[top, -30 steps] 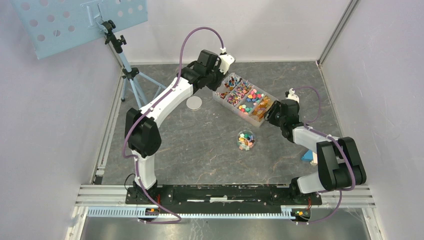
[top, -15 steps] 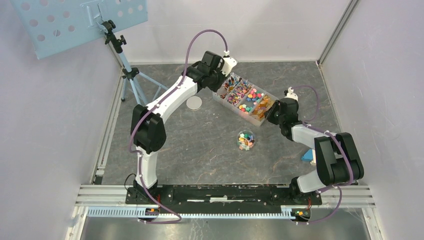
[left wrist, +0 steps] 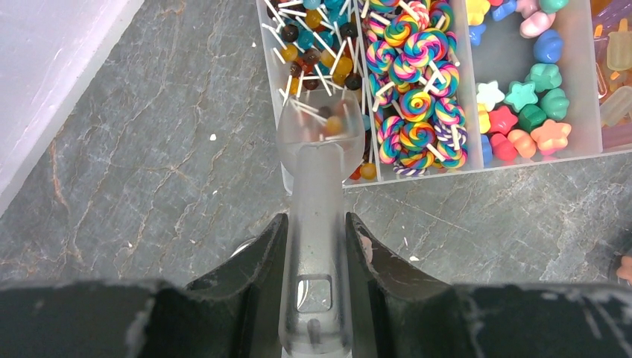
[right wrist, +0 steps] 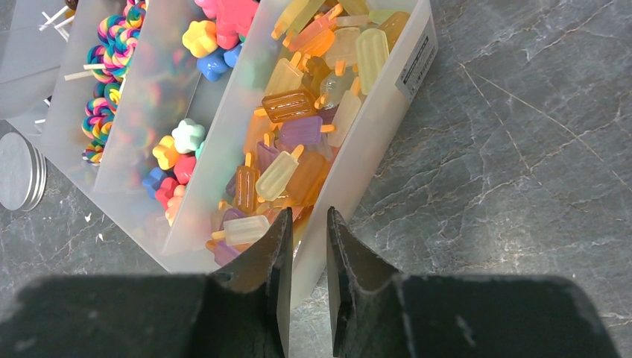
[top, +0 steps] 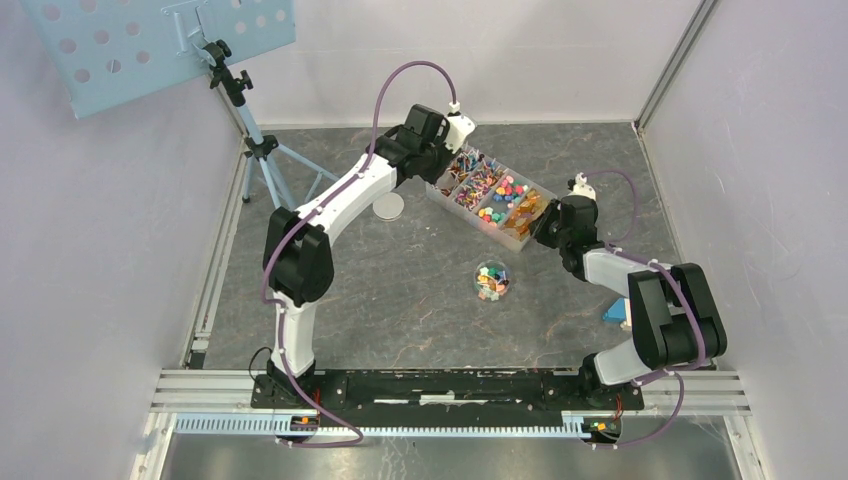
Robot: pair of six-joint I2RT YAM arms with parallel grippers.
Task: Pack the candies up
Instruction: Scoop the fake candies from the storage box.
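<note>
Our left gripper (left wrist: 314, 224) is pressed tight on the flat handle of a frosted translucent plastic scoop (left wrist: 317, 142). The scoop's long axis runs straight ahead, its bowl over the tiny ball lollipops on white sticks (left wrist: 313, 60) in the end compartment of a clear divided plastic box (right wrist: 395, 74). Our right gripper (right wrist: 308, 224) pinches the box's thin opposite end wall, beside glossy ice-lolly candies (right wrist: 287, 104). The small round clear jar (top: 491, 280), part filled, sits on the grey veined surface (left wrist: 134, 164) well apart, nearer the bases. We judge the scoop must dip, then swing back there.

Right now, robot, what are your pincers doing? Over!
Left pincer shut on scoop, its bowl in the lollipops. Right pincer shut on box wall. Nothing blocks the jar.
</note>
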